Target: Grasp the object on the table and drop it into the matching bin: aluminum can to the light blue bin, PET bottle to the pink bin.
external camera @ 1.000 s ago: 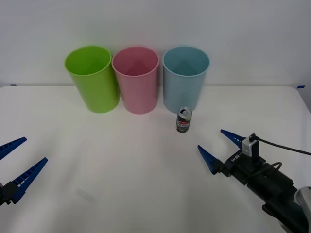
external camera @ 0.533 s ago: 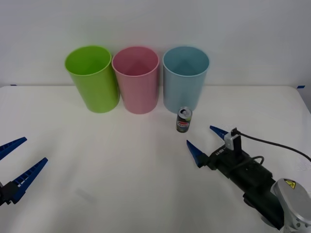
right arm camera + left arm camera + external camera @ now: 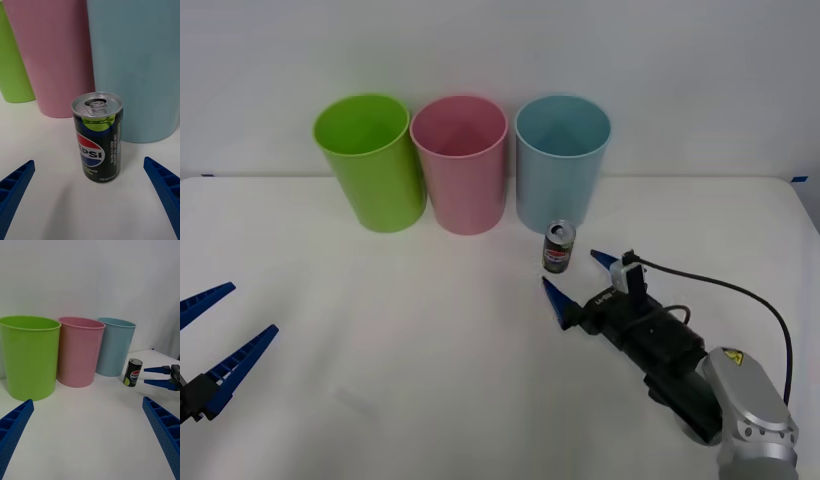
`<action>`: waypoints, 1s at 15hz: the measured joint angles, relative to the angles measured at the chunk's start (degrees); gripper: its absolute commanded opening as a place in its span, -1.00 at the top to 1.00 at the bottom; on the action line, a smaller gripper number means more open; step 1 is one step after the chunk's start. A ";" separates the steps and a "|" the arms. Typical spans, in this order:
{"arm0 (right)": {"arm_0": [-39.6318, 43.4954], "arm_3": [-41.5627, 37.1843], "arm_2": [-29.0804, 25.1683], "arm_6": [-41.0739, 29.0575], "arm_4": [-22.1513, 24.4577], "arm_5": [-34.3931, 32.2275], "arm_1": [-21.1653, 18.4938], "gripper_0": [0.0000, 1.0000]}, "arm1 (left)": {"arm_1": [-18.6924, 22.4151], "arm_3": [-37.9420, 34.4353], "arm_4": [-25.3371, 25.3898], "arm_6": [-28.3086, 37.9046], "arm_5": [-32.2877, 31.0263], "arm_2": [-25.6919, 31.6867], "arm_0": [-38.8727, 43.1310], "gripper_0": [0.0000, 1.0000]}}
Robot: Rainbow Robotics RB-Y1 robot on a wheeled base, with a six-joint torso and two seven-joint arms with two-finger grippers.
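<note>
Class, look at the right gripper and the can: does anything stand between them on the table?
Nothing visible does. The right gripper is open and faces the can, with bare table between. The light blue bin stands just behind the can. The left gripper waits far off.

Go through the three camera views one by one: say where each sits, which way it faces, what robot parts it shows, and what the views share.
Front view: above the arms, looking forward and down at the table; left gripper parked at the near left, right gripper open just short of the aluminum can.
Right wrist view: low on the right arm, facing the can between its open blue fingers, light blue bin behind.
Left wrist view: low on the left arm, facing the bins; own open fingers.
Shared: can, pink bin, light blue bin.
</note>
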 measured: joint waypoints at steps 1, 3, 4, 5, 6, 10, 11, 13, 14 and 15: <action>-0.53 0.23 -0.05 0.16 0.58 0.88 0.70 -1.00 | 0.00 0.00 0.00 0.00 0.00 0.00 0.00 -1.00; -2.79 3.06 -0.40 0.57 1.02 1.50 1.57 -1.00 | 0.00 0.00 0.00 0.00 0.00 0.00 0.00 -1.00; -4.58 5.13 -0.90 0.94 1.12 1.54 1.96 -1.00 | 0.00 0.00 0.00 0.00 0.00 0.00 0.00 -1.00; -5.96 6.82 -1.40 1.29 1.25 1.66 2.33 -1.00 | 0.00 0.00 0.00 0.00 0.00 0.00 0.00 -1.00; -7.02 7.91 -2.00 1.62 1.83 1.89 2.92 -1.00 | 0.00 0.00 0.00 0.00 0.00 0.00 0.00 -1.00; -10.71 12.06 -3.29 2.63 3.15 3.16 4.09 -1.00 | 0.00 0.00 0.00 0.00 0.00 0.00 0.00 -1.00; -11.65 13.16 -3.36 2.90 3.16 3.42 4.15 -1.00 | 0.00 0.00 0.00 0.00 0.00 0.00 0.00 -1.00; -12.61 14.02 -3.31 3.34 3.18 4.47 4.34 -1.00 | 0.00 0.00 0.00 0.00 0.00 0.00 0.00 -1.00; -12.91 14.09 -3.21 3.56 3.23 5.20 4.43 -1.00 | 0.00 0.00 0.00 0.00 0.00 0.00 0.00 -1.00; -13.34 14.31 -3.07 3.78 3.24 5.75 4.56 -1.00 | 0.00 0.00 0.00 0.00 0.00 0.00 0.00 -1.00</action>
